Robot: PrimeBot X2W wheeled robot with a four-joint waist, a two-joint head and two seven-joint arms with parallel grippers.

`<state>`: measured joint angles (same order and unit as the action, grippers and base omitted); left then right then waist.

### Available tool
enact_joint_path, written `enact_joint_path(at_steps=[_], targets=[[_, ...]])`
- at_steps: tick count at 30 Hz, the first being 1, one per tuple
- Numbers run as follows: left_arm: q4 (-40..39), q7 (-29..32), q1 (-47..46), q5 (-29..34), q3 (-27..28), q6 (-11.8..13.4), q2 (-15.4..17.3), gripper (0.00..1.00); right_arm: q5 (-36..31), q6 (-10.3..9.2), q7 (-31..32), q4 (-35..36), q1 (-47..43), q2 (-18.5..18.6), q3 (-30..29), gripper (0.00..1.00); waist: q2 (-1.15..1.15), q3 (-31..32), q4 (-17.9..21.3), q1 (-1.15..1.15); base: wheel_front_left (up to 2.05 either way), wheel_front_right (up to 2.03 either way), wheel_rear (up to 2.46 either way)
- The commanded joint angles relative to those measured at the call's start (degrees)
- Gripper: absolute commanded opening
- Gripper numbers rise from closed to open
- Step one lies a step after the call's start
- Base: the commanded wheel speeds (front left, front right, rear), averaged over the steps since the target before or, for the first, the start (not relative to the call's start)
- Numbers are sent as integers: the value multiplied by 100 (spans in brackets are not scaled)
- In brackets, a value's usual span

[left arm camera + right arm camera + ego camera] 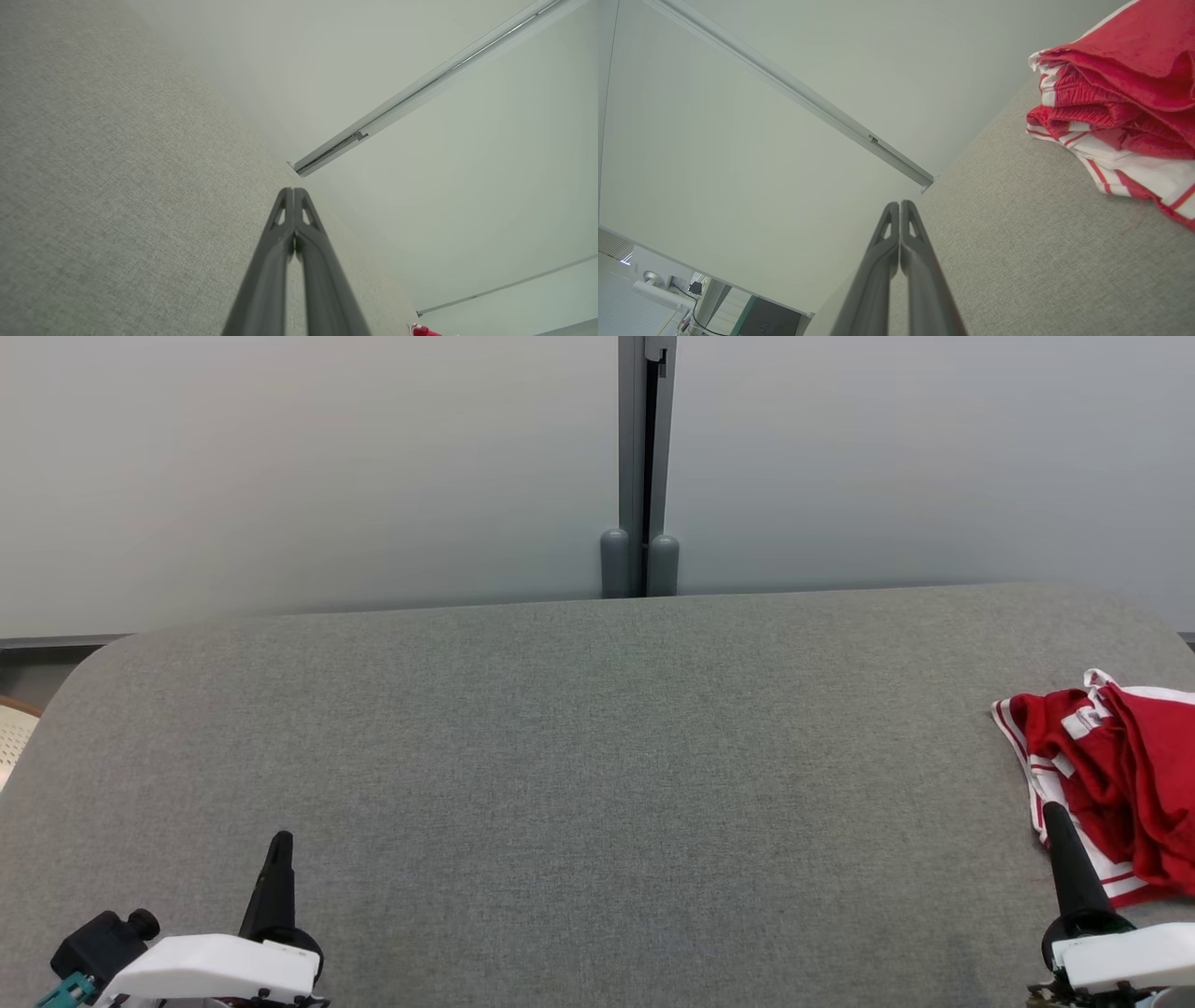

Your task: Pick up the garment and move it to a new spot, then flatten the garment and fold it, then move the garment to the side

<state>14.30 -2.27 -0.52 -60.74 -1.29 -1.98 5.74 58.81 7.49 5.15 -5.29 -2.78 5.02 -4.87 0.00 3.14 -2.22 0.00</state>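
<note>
Right gripper (closed) near crumpled red, white-striped garment.

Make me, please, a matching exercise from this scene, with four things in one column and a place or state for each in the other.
Things:
1. garment
2. left tool
3. right tool
4. post

Places and states:
A. shut, at the lower left of the head view, over bare table
B. red and white, bunched at the table's right end
C. upright behind the middle of the table's far edge
D. shut, holding nothing, close by the garment

Pairs: 1-B, 2-A, 3-D, 4-C
</note>
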Motion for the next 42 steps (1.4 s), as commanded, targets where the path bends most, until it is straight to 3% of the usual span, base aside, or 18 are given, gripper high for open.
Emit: enact_joint_path(at_steps=[1,42], targets=[[-62,32,-171,-150,70,-53,8,0,172,1,26,-2,159,25,-23,0,0,-7,4,0,0,0,0],[-44,608,-473,-2153,562,-400,-186,0,2292,0,108,-593,678,-131,-125,0,0,-199,133,0,0,0,0]])
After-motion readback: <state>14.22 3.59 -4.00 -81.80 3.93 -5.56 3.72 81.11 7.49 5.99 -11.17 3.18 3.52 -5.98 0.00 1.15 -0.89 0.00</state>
